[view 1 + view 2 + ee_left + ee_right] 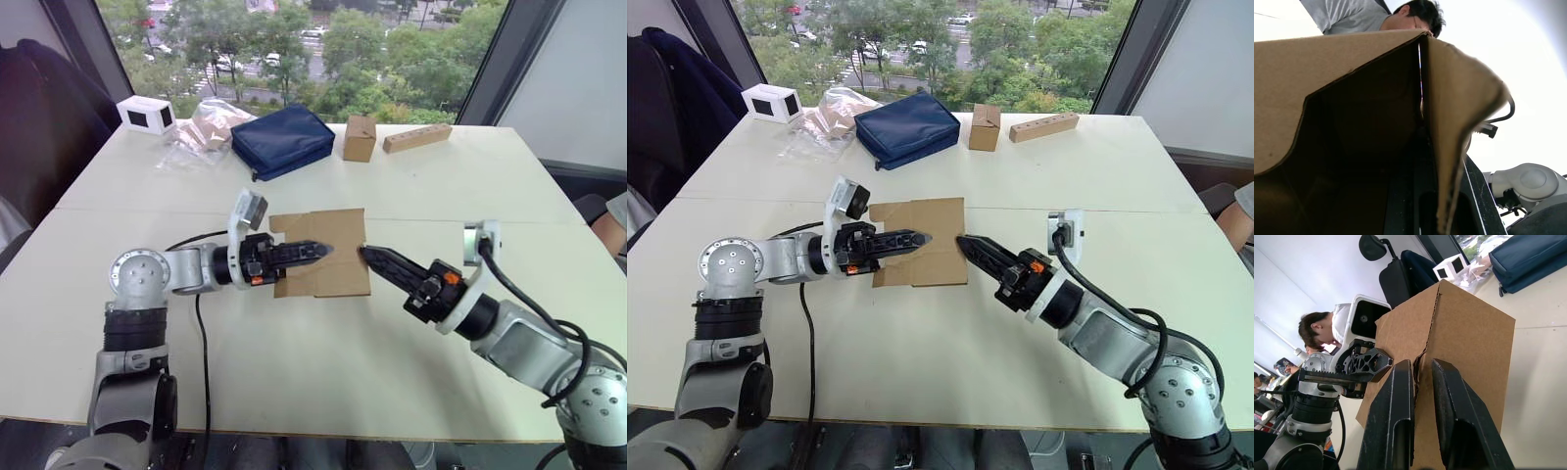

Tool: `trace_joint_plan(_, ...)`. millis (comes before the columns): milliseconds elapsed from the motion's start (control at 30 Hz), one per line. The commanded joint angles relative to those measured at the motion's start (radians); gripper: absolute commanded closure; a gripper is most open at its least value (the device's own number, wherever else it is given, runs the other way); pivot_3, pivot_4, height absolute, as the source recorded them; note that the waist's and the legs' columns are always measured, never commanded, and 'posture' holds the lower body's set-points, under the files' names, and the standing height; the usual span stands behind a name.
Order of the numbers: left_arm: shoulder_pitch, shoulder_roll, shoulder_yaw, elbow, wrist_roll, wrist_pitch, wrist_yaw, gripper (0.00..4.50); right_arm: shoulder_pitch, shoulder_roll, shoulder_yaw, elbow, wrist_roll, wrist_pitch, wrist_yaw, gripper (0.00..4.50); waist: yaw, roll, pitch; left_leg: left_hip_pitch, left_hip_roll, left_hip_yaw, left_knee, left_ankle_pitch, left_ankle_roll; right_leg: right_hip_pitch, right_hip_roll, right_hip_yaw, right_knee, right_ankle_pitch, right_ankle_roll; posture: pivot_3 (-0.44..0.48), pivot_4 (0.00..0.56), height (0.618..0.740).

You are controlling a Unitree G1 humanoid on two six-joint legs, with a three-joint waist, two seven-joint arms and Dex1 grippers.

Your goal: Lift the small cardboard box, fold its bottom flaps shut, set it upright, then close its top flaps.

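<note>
The small cardboard box (pixel 338 230) is plain brown and is held up above mid-table between my two arms, its flaps loose. My left gripper (pixel 323 250) reaches in from the left, fingers together over the box. In the left wrist view a cardboard flap (pixel 1449 122) runs down between its dark fingers (pixel 1410 196). My right gripper (pixel 365 254) meets the box's right edge. In the right wrist view its fingers (pixel 1396 406) stand a narrow gap apart with the edge of the box (pixel 1469 342) pinched between them.
Along the far table edge lie a white box with a black window (pixel 147 114), a clear plastic bag (pixel 203 130), a navy pouch (pixel 282 140), a narrow brown carton (pixel 359 137) and a wooden block (pixel 417 138). A person (pixel 1320 330) sits beside the table.
</note>
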Motion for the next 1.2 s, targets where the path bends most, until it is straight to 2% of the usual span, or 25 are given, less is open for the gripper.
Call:
trace_joint_plan(33,-0.005,0.003,0.001,-0.034,-0.014,-0.009,-0.009,4.50,0.024,-0.017,-0.030,-0.040,0.047,-0.008,0.007,3.88,0.000,0.000,0.000,0.000,0.000,0.000,0.000,0.000,0.000,0.000,0.000,0.000,0.000,0.000,0.000,0.000,0.150,0.740)
trace_joint_plan(467,-0.006,0.010,-0.013,-0.033,0.003,-0.025,-0.022,4.50,0.085,-0.049,-0.120,-0.027,0.083,-0.034,0.009,3.88,0.000,0.000,0.000,0.000,0.000,0.000,0.000,0.000,0.000,0.000,0.000,0.000,0.000,0.000,0.000,0.000,0.150,0.740)
trace_joint_plan(567,-0.024,0.036,-0.043,-0.052,0.050,-0.050,-0.041,4.50,0.091,-0.055,-0.129,-0.019,0.071,-0.035,0.015,3.88,0.000,0.000,0.000,0.000,0.000,0.000,0.000,0.000,0.000,0.000,0.000,0.000,0.000,0.000,0.000,0.000,0.150,0.740)
trace_joint_plan(667,-0.089,0.109,-0.158,-0.079,0.194,-0.120,-0.072,4.50,0.097,-0.069,-0.131,-0.007,0.039,-0.025,0.033,3.88,0.001,0.000,0.000,0.000,0.000,0.000,0.000,0.000,0.000,0.000,0.000,0.000,0.000,-0.001,-0.001,0.000,0.150,0.740)
trace_joint_plan(767,-0.198,0.202,-0.334,-0.078,0.356,-0.194,-0.162,4.50,0.096,-0.072,-0.121,0.012,0.002,-0.021,0.059,3.88,0.002,0.000,0.000,-0.001,0.000,0.000,0.000,0.000,0.000,0.000,0.000,0.000,-0.001,-0.001,-0.002,0.000,0.150,0.740)
trace_joint_plan(933,-0.439,0.323,-0.676,-0.019,0.649,-0.373,-0.423,4.50,0.105,-0.059,-0.095,0.036,-0.083,-0.013,0.103,3.88,0.001,0.000,0.001,-0.004,-0.001,0.001,0.000,-0.001,0.002,-0.002,0.001,0.000,-0.003,-0.001,-0.003,0.000,0.150,0.740)
trace_joint_plan(1100,-0.582,0.350,-0.902,0.076,0.902,-0.625,-0.665,4.50,0.124,-0.069,-0.084,0.019,-0.168,-0.001,0.141,3.88,0.001,0.001,0.001,-0.006,-0.001,0.002,0.000,-0.001,0.002,-0.006,0.001,0.001,-0.002,-0.001,-0.003,0.000,0.150,0.740)
trace_joint_plan(1200,-0.620,0.332,-1.000,0.124,1.055,-0.825,-0.782,4.50,0.154,-0.139,-0.065,-0.034,-0.312,0.021,0.206,3.88,0.002,0.001,0.001,-0.009,0.000,0.002,0.001,-0.001,0.002,-0.008,0.002,0.001,-0.001,-0.001,-0.002,0.000,0.150,0.740)
